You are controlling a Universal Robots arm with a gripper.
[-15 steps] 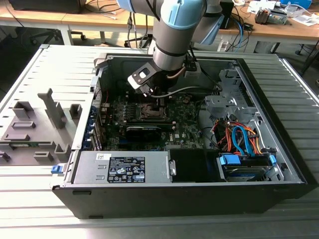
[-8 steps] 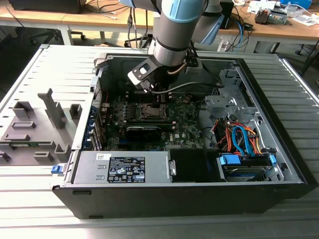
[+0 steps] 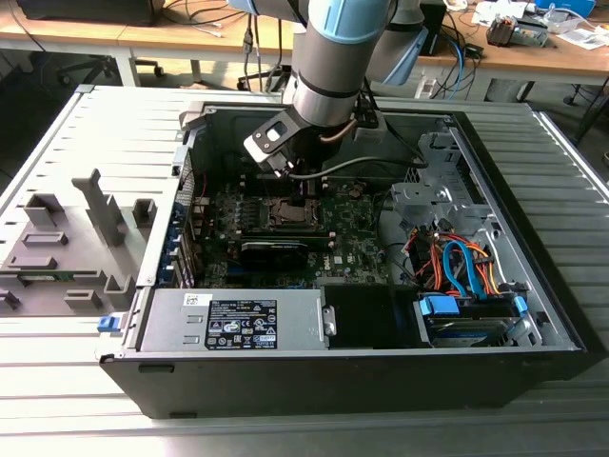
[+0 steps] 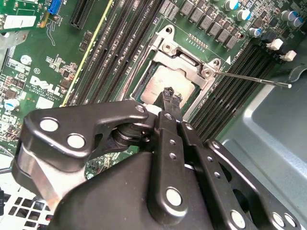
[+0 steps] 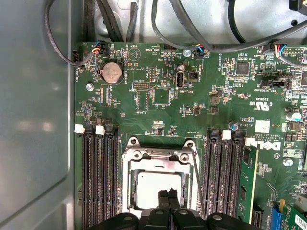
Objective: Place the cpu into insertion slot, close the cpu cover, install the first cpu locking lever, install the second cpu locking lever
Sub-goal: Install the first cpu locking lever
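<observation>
In the insertion slot (image 5: 134,189), the cpu (image 5: 151,184) — cpu cover (image 5: 158,160) down.

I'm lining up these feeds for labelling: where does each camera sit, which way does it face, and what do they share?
Exterior view: off the arm, above the open black computer case, looking down inside; the grey-and-blue robot arm reaches in.
First wrist view: on the arm, facing straight down at the green motherboard; the black gripper, shut, shows.
Second wrist view: on the arm, looking obliquely along the gripper.
Both wrist views share the silvery-grey square cpu with the gripper over it.
</observation>
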